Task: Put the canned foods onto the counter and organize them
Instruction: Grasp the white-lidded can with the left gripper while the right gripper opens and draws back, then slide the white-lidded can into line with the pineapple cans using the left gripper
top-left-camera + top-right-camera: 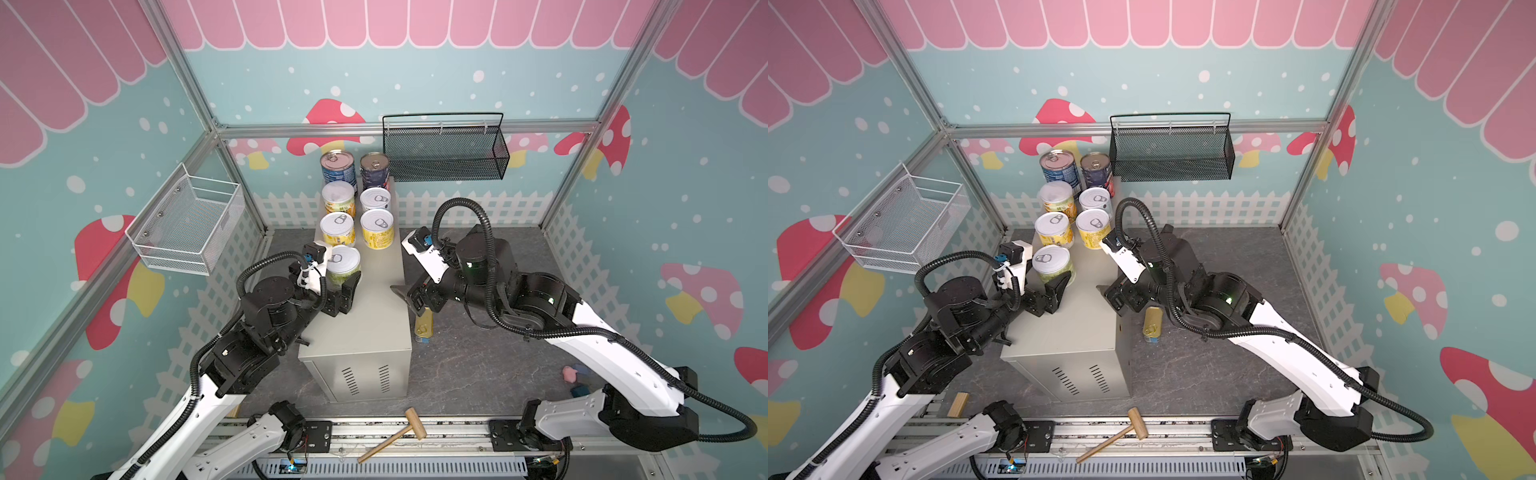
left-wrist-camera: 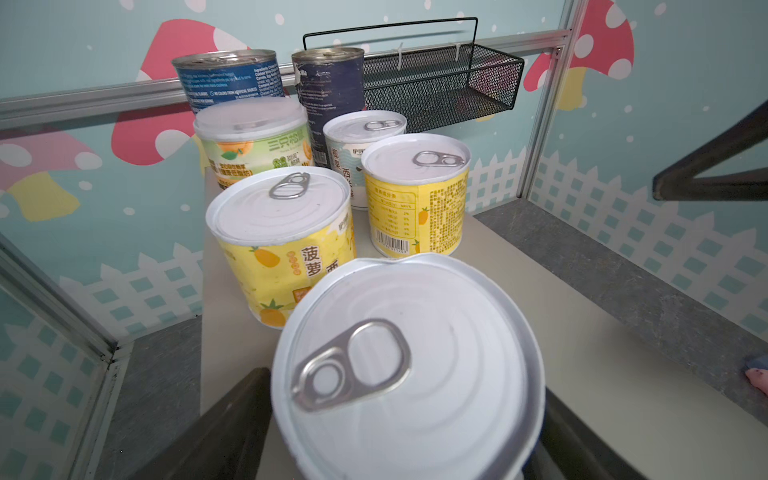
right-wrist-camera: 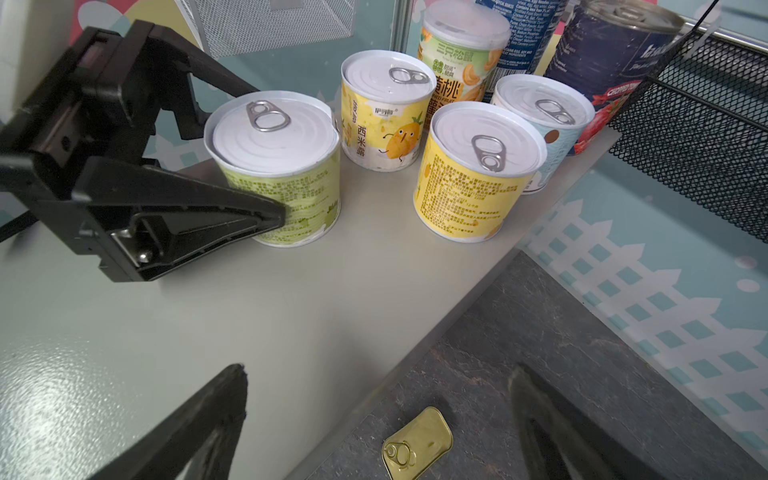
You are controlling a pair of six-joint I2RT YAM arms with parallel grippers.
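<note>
Left end effector straddles green-label can, 6 o'clock end of worktop rows; clamped or not, we can't tell. Shove could tip pineapple can at its 12 o'clock. Right end effector, jaws apart, above gold flat tin on dark slab, 3 o'clock of worktop; finger may clip edge. Black mesh basket, white wire basket: nothing seen inside.

Two tall cans at the counter's far edge, four short cans in pairs before them, one more can next on the left side, flat tin down on the floor by the counter's right side.
</note>
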